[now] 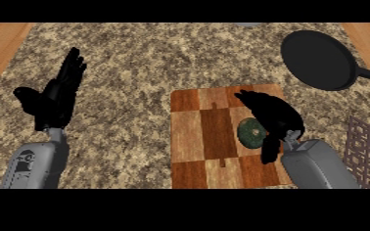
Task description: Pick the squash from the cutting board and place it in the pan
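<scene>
Bracketing the squash (250,133) on the cutting board (194,127) — right hand (278,118) spread wide, not closed; rind likely hard, slick — grasp across its middle.

The desk (130,63) is speckled stone, tan, cream and dark grains, with a dull polish. Plain light wood borders it at both upper corners. The cutting board (209,142) is smooth wood in a check of pale and reddish-brown blocks, the grain showing. The pan (318,58) is black and matt. The squash (251,132) has a dark green, mottled, dull skin. Both hands, left hand (54,98) and right hand (278,115), are matt black; the forearms (321,166) are smooth grey shells with a faint sheen.
</scene>
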